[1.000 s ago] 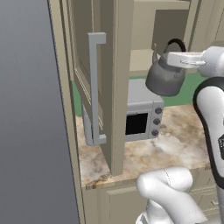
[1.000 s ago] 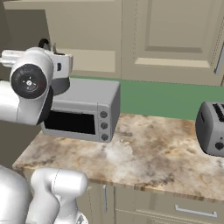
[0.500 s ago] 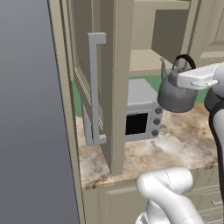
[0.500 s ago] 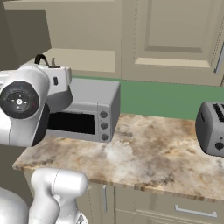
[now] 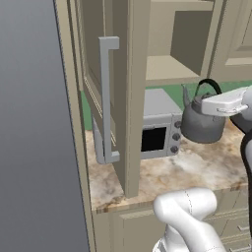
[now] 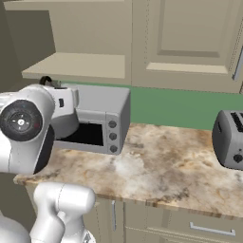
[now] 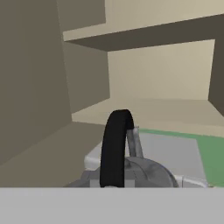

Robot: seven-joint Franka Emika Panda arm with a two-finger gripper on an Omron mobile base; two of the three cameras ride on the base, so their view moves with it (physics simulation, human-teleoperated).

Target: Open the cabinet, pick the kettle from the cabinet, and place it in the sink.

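The cabinet (image 5: 170, 54) stands open, its door (image 5: 132, 98) swung out toward me with the long grey bar handle (image 5: 105, 98) facing left. The dark grey kettle (image 5: 202, 125) hangs upright in the air below the cabinet shelf, in front of the toaster oven and above the counter. My gripper (image 5: 212, 101) is shut on its black arched handle (image 7: 114, 148). In the right base view my arm covers most of the kettle (image 6: 67, 124). In the hand view the empty cabinet shelf (image 7: 153, 111) lies beyond the kettle (image 7: 140, 171). The sink is out of view.
A silver toaster oven (image 5: 157, 130) stands on the marble counter (image 6: 166, 166) under the cabinet. A grey toaster (image 6: 230, 140) sits at the counter's right. A tall grey panel (image 5: 34, 147) walls off the left. Closed upper cabinets (image 6: 190, 42) hang to the right.
The kettle, held in my gripper, has come out of the cabinet, down and to the right in the left base view, to hang in front of the toaster oven.
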